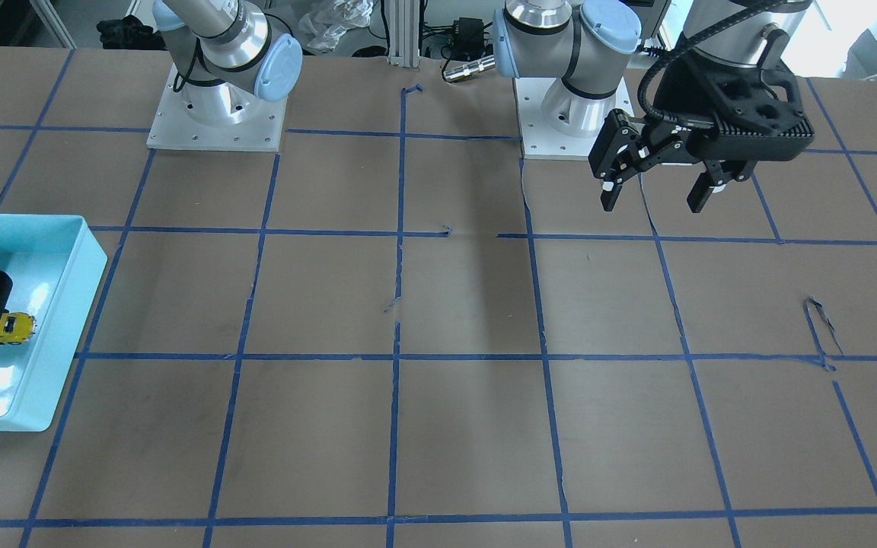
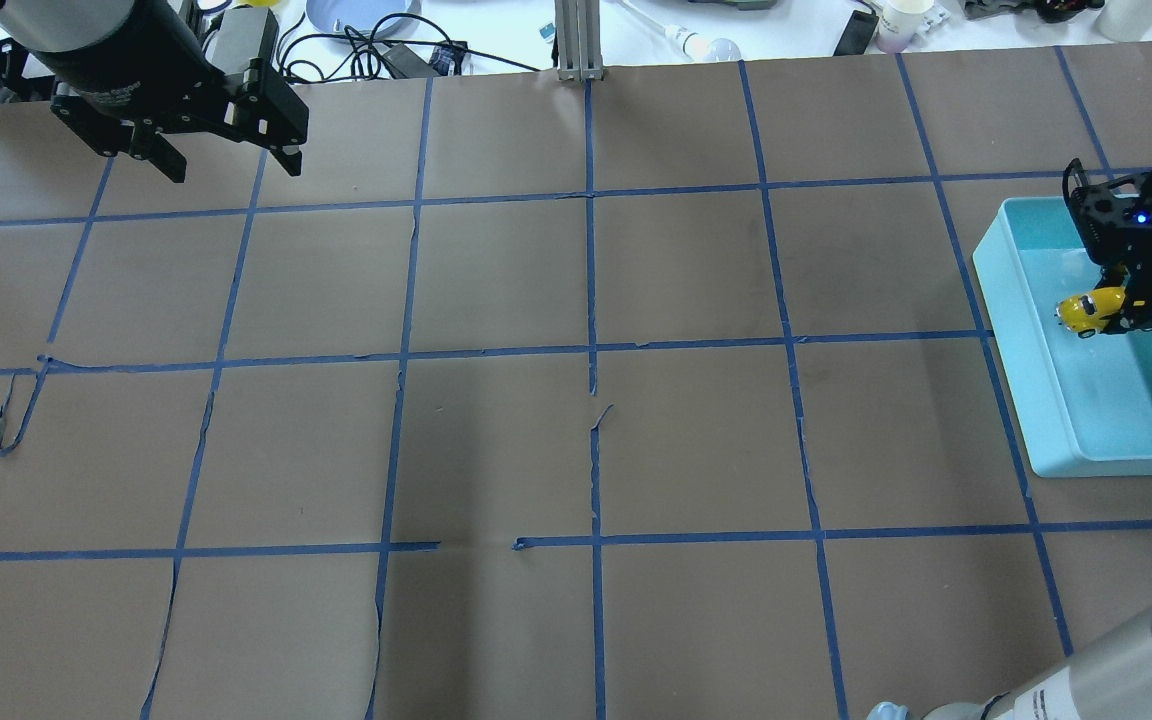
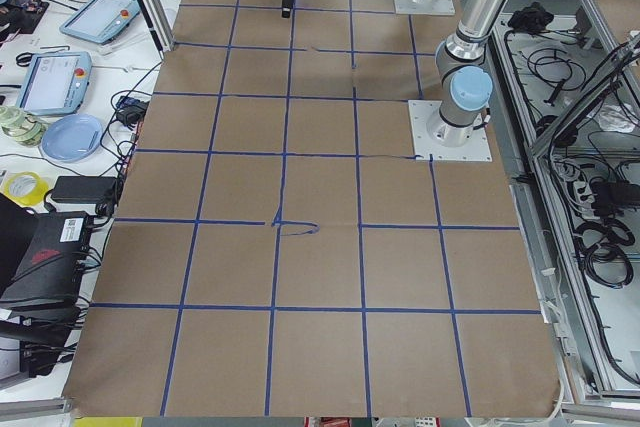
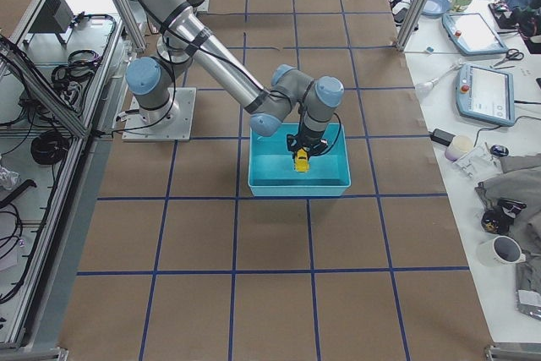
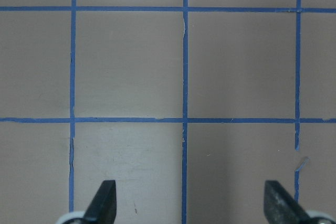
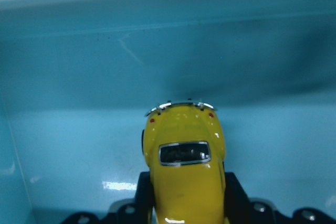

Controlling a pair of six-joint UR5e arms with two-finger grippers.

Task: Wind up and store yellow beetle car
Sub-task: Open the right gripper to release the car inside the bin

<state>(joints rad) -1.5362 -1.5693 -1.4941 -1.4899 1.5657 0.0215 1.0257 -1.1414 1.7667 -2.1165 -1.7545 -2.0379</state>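
The yellow beetle car is a small glossy toy with a dark rear window. It sits between the fingers of my right gripper, which is shut on it inside the light blue bin. The car also shows in the overhead view, the front-facing view and the exterior right view. I cannot tell whether it touches the bin floor. My left gripper is open and empty, held above the bare table far from the bin; its fingertips stand wide apart.
The bin stands well in from the table's edges on my right side. The table is brown paper with a blue tape grid. Cables, a plate and cups lie beyond the far edge.
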